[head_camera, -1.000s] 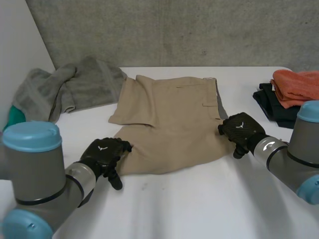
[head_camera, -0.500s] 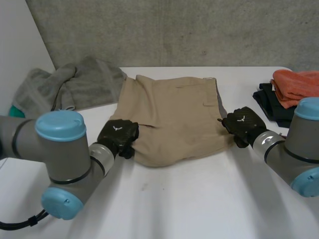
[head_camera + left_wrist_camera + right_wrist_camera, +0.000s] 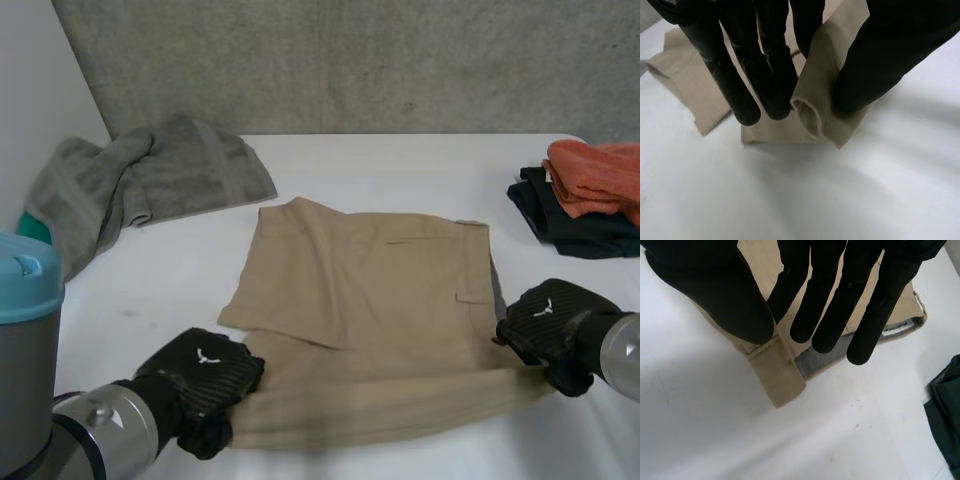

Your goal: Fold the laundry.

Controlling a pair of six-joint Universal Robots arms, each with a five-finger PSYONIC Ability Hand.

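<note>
Khaki shorts (image 3: 370, 300) lie in the middle of the white table (image 3: 400, 440), their near edge lifted off it by both hands, with the waistband toward the right of the frame and the legs toward the left. Their near hem-to-waist edge runs across the lower part of the frame.

The left hand (image 3: 205, 385) is at the lower-left corner of that edge. Its fingers (image 3: 765, 55) and thumb pinch a rolled lip of the cloth.

The right hand (image 3: 550, 325) is at the lower-right end, by the waistband. Its thumb and nearly straight fingers (image 3: 830, 300) nip the corner there.

Each hand is at its own end, and the rest of the shorts stretches away from both toward the upper frame. The likely fold therefore carries the near edge away from the robot, with both hands level.
</note>
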